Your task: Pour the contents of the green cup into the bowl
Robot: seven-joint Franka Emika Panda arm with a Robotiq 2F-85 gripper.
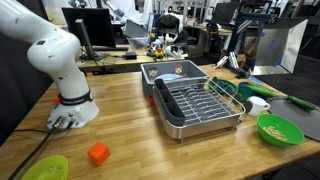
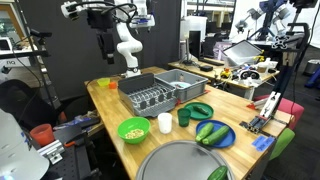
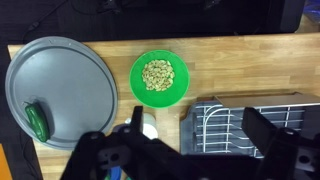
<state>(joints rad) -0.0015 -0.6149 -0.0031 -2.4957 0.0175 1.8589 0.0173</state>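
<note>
In an exterior view, your round lime-green plastic bowl (image 1: 280, 130) of yellowish-tan bits sits near the metal dish rack (image 1: 195, 105). In an exterior view, the small dark green cylindrical cup (image 2: 184, 117) stands untouched just beside a small white cup (image 2: 165, 123), with the gripper (image 2: 106, 48) high above the table. In the wrist view the jaws are spread wide and hold nothing, so the reach is still ahead: next, descend and straddle the green cup without nudging its white neighbour.

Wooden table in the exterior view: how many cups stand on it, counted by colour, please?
Dark green cup: 1
White cup: 1
Total: 2
</note>
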